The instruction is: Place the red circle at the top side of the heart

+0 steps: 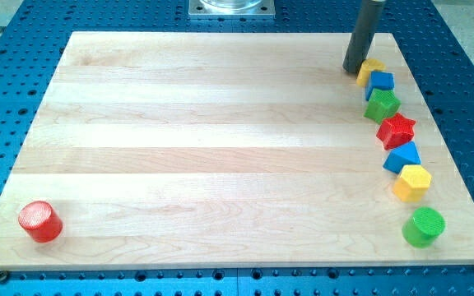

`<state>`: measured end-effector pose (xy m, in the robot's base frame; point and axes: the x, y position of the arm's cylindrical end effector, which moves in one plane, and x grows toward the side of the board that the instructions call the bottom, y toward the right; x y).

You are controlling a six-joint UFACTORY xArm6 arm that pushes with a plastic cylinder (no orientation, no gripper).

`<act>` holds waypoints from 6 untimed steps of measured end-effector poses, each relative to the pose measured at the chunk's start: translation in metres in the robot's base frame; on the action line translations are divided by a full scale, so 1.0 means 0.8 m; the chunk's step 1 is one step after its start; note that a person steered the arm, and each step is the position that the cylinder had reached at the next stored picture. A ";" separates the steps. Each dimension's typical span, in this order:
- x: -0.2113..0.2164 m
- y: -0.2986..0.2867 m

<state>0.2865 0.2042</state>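
Tip: lower end of straight dark rod point(353, 70), resting on the pale wooden board point(220, 140) near its top-right corner; a plain rod with no jaws, so nothing to open, close or clamp.
Yellow block: shape hard to make out (possibly the heart) point(369, 69), just right of the tip, touching or nearly touching it; partly hidden by the blue block below.
Blue cube-like block point(380, 81): right of and just below the tip, pressed against the yellow block.
Green star-like block point(382, 104): below and right of the tip, touching the blue block.
Red star block point(397, 130): further below and right of the tip, next down the row.
Blue angular block point(402, 157): below the red star, well below the tip.
Yellow hexagon-like block point(412, 182): lower again, to the tip's right.
Green round cylinder point(424, 226): far below the tip, near the board's bottom-right corner.
Red round cylinder (the red circle) point(40, 220): far to the left of and far below the tip, near the board's bottom-left corner, well apart from every other block.
Surround: blue perforated metal table point(6, 82) on all sides of the board.
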 end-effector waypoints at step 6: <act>0.031 -0.137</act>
<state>0.3117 0.0948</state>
